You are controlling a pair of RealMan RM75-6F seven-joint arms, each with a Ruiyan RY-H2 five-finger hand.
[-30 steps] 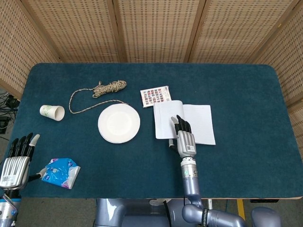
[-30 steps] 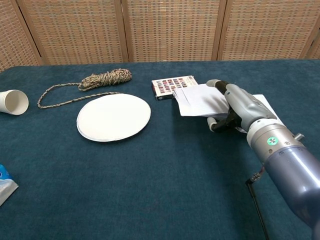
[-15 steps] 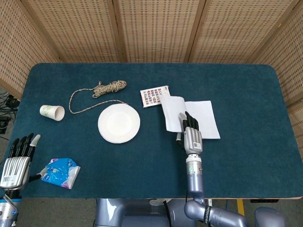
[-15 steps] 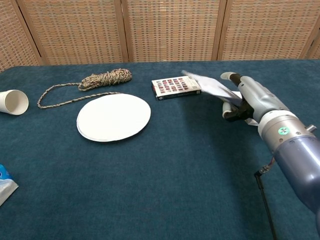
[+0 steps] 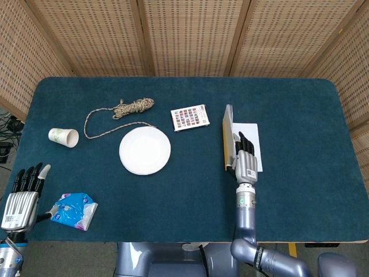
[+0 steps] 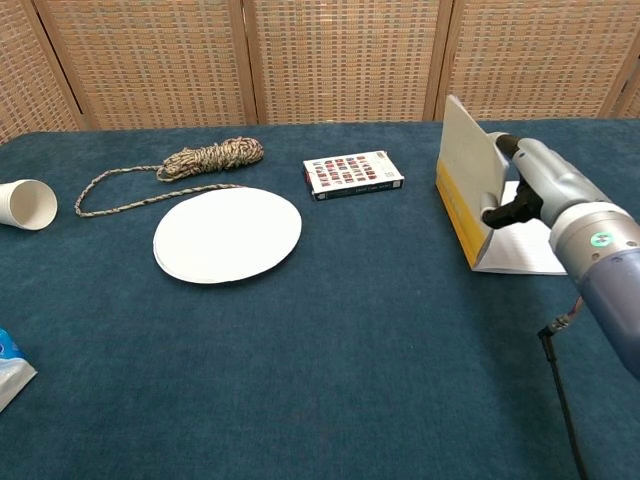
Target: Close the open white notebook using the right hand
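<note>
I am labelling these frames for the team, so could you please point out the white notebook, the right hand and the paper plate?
white notebook (image 6: 460, 165), chest view, on its raised cover.
right hand (image 5: 246, 163), head view, on the back of the hand.
paper plate (image 5: 145, 150), head view, on its flat centre.

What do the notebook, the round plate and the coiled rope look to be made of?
Notebook: paper pages, matte white; the lifted cover looks like thin card, its spine edge yellow. Plate: probably paper or foam, flat matte white with no gloss. Rope: twisted fibre cord, mottled tan and dark, possibly jute or cotton. The right hand holds the lifted half near upright.
</note>
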